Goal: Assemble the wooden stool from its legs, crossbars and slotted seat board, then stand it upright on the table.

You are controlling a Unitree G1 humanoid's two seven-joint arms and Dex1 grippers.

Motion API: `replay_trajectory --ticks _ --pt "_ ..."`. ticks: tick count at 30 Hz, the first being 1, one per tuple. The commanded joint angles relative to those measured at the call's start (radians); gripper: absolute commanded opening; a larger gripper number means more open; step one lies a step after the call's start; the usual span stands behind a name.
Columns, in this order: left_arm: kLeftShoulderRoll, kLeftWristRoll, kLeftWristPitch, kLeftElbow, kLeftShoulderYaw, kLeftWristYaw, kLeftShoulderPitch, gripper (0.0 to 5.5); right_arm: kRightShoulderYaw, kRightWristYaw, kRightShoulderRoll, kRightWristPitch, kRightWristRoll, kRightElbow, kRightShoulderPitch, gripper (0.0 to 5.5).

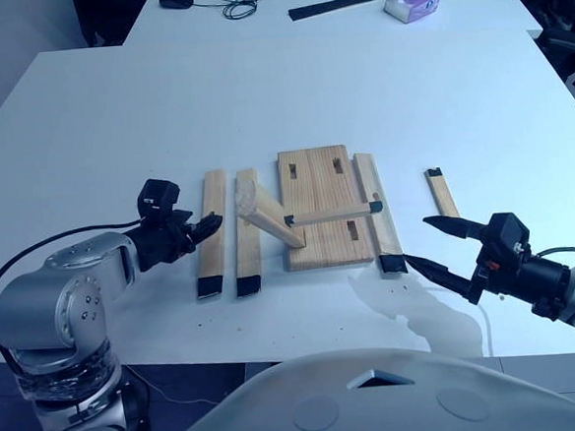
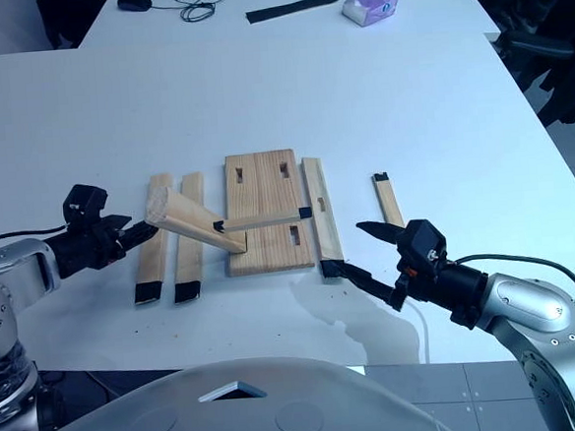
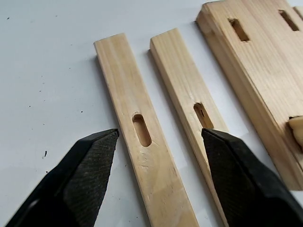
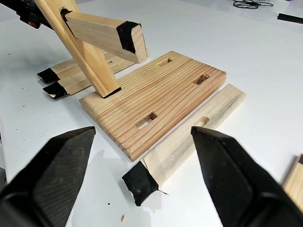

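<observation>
**Grippers.** The left gripper (image 3: 160,136) is spread wide and carries nothing. Its two pads sit either side of a loose slotted leg (image 3: 142,142), low over the wood; contact cannot be confirmed. The right gripper (image 4: 143,132) is likewise wide open and empty. It hangs just off the black-capped end of a third leg (image 1: 378,212).

**Parts near the left gripper.** A second loose leg (image 1: 246,233) lies flat just beside the slotted leg and parallel to it. Both are left of the seat board.

**Parts near the right gripper.** The third leg lies flat along the right edge of the seat board (image 1: 316,174), close against it. A short crossbar (image 1: 442,192) lies alone on the table (image 1: 113,119), farther to the right and apart from the rest.

**Assembly state.** The seat board lies flat with its slots facing up. One standing leg (image 4: 78,45) is planted in a slot and leans over to the left. A crossbar (image 4: 97,30) is plugged into its side, its black-capped free end joined to nothing.

**Progress, as judged.**
- Early stage: one leg of four is seated, and that not square.
- One crossbar is fitted at one end only.
- Three legs and the short crossbar are unfitted.
- The stool has not been stood upright.

**Markings.** No label, stamp or legible writing is found on any stool part.
</observation>
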Motion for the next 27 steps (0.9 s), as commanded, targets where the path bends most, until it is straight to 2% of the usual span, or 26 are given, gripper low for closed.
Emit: replay_trajectory --ticks 1,7,15,22,27 --pt "0.003 0.008 0.009 -0.003 -0.008 0.024 0.041 3.26 -0.015 0.010 -0.019 0.017 0.023 -0.007 -0.008 3.72" --pt "0.035 0.006 -0.004 0.015 -0.041 0.014 0.109 3.26 -0.004 0.011 -0.030 0.021 0.031 -0.001 -0.026 3.72" --pt "0.014 0.013 -0.033 0.054 -0.087 0.027 0.151 3.26 0.007 0.014 -0.042 0.024 0.037 0.007 -0.043 3.72" --pt "0.064 0.045 -0.092 0.130 -0.140 0.047 0.182 3.26 0.012 0.012 -0.037 0.024 0.031 0.011 -0.047 3.72" --pt "0.059 0.039 -0.164 0.160 -0.148 0.028 0.216 2.53 0.018 0.005 -0.032 0.023 0.028 0.012 -0.053 3.72"
